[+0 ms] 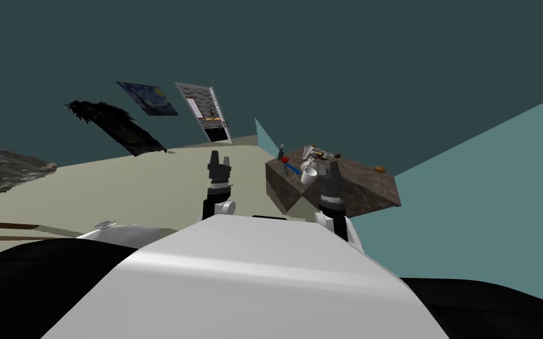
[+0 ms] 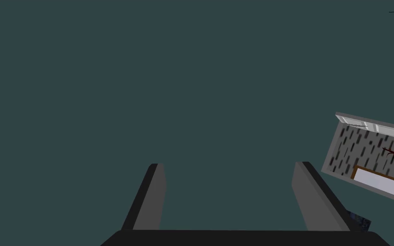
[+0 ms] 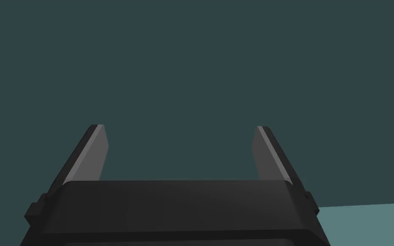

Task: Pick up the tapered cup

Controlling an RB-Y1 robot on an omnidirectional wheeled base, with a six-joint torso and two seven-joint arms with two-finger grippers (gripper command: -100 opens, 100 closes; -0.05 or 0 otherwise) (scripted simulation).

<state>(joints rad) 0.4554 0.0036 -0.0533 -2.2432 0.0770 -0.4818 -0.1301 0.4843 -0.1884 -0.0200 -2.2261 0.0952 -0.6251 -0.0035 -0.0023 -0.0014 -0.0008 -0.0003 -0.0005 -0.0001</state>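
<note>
This is a room in a home: dark teal walls [image 1: 382, 59], a pale floor [image 1: 146, 182], and a framed painting [image 1: 146, 98] of a swirling night sky hung in the upper left. Beside it is a white-framed panel with a grey brick back. Right of centre, a low stone-patterned table [image 1: 370, 188] carries what seems household clutter, a white cup [image 1: 309, 175] among it.

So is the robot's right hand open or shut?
Open. The right hand has its two fingers standing wide apart, with nothing held between them.
</note>
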